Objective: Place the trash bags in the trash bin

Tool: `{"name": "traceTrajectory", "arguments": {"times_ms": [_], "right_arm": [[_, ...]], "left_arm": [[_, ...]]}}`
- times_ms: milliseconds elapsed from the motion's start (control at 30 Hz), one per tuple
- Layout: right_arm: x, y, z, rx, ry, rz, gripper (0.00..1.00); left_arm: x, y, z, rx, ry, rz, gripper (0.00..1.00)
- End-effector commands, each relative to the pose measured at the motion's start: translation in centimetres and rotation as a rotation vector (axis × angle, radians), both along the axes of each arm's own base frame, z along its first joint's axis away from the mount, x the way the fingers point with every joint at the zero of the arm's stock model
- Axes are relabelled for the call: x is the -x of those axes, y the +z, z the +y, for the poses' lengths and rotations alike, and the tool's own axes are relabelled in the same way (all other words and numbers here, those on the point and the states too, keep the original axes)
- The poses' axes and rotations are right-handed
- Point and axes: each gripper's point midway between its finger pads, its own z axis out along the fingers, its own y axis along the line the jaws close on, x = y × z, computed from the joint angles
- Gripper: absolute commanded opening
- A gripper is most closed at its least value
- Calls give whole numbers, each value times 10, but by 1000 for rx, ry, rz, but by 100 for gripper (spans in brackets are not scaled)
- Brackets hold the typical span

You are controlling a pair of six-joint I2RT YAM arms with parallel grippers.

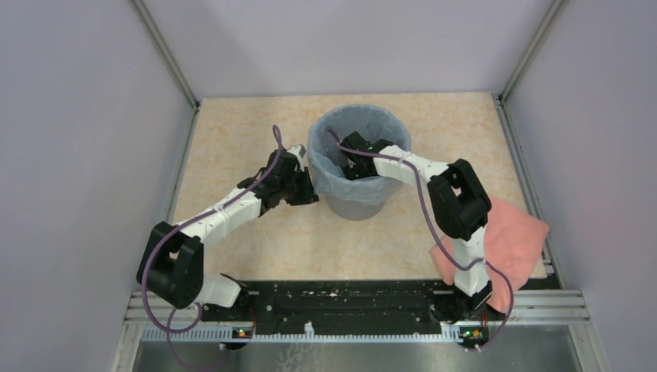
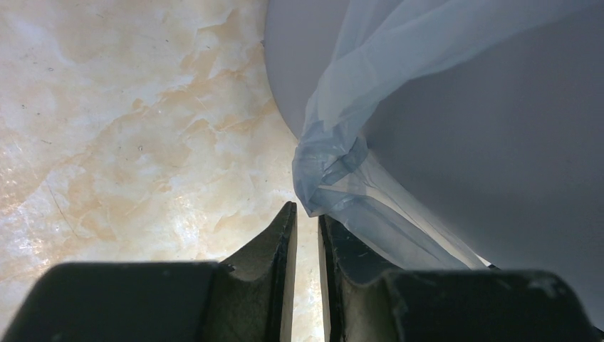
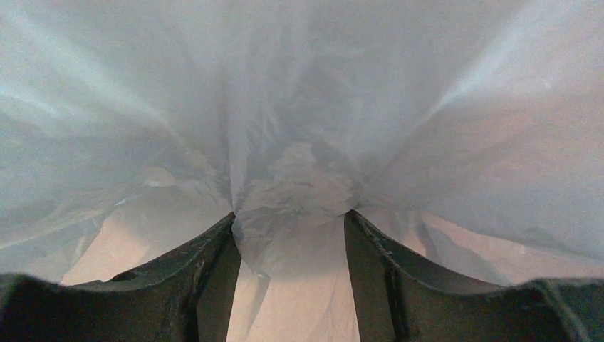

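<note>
While it stands upright in the upper middle of the overhead frame, the grey trash bin (image 1: 358,208) carries the pale blue trash bag (image 1: 328,175) inside it. The film is spread around the inner wall and folded out over the rim, so it hangs partway down the outside. The bin rests on the marbled beige surface (image 1: 232,132).

From the lower right of that frame the right arm (image 1: 457,201) bends up and over the rim and dips into the bin's mouth. In its wrist view the right fingers (image 3: 363,242) stand well apart and are clamped on a crumpled wad of the bag. The wad fills the space between their tips and touches both, and creases in the film fan outward from it across the whole frame.

The left arm (image 1: 232,205) stretches from the lower left to the bin's left side, and its end sits just beside the outer wall. In its wrist view the left fingers (image 2: 286,239) are drawn in to a narrow slit, with the surface showing through it. A bunched fold of the bag's overhang lies at their tips and drapes over the right-hand one, against the bin's grey wall. I cannot tell whether that fold is pinched.

A salmon-pink cloth (image 1: 507,236) lies flat at the right edge of the overhead frame, partly under the right arm and well apart from the bin
</note>
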Motion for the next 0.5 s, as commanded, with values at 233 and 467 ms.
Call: {"name": "traceTrajectory", "arguments": {"times_ms": [233,467], "right_arm": [[-11,58,10,-100,-18,-98,54],[-10,69,10,-118,-21,-115,54]], "left_arm": [[-12,14,-8,23,-19,-49,23],[-11,14,-9,24,-20,-47,23]]}}
